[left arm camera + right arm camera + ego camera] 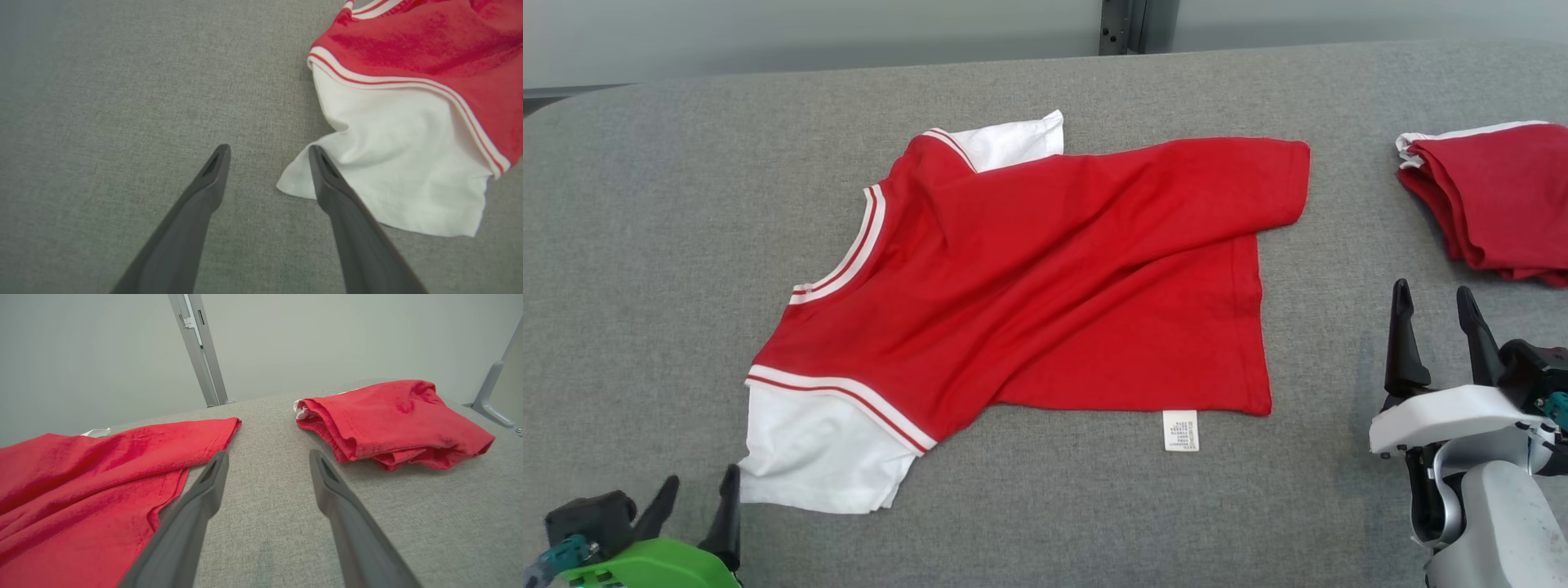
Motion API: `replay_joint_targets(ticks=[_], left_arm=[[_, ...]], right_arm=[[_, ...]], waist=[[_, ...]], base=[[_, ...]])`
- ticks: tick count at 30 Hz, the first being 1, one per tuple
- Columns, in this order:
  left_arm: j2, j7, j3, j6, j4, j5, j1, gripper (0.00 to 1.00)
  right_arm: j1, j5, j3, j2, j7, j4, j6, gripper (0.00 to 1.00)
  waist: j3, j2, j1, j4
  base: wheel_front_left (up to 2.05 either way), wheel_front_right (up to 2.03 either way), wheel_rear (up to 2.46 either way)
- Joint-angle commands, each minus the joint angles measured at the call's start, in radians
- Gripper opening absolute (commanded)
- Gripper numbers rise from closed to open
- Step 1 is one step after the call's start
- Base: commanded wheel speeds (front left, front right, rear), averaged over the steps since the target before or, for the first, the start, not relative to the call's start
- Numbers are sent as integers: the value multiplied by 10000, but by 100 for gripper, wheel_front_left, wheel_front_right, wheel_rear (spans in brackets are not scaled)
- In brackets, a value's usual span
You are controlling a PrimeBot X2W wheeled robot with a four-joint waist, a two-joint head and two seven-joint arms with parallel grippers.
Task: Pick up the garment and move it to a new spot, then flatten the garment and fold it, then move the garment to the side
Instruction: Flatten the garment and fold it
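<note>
A red garment (1045,269) with white sleeves and striped trim lies spread, somewhat wrinkled, mid-table, its neck to the left. A white care label (1180,430) pokes out at its near hem. My left gripper (696,492) stands open at the lower left, beside the near white sleeve (400,163); in the left wrist view the right fingertip (316,157) overlaps the sleeve's corner and nothing is between the fingers. At the lower right my right gripper (1436,304) is open over bare table, to the right of the garment's hem (102,490).
A second red garment (1494,196), folded, lies at the far right edge of the grey fabric table (645,245); it also shows ahead of the right gripper (267,457), a folded bundle (392,416). A metal post (200,351) and pale wall stand behind the table.
</note>
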Motion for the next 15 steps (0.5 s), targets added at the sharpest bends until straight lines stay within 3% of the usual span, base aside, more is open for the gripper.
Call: replay_joint_targets(ticks=[1, 6, 15], left_arm=[[-73, -423, 167, 109, -25, 41, -170, 100], [-572, -2023, 278, 310, -217, 464, -364, 100], [-1301, -3048, -420, 393, -170, 1311, -881, 100]], right_arm=[[-60, -55, -26, -37, -30, -80, -11, 100], [66, -59, 48, -36, -30, -266, -11, 100], [455, -28, 616, -37, -30, -726, -11, 100]], waist=[[-16, 0, 0, -11], [-275, 0, 0, 8], [-953, 0, 0, -24]], base=[[0, 0, 0], [0, 0, 0], [0, 0, 0]])
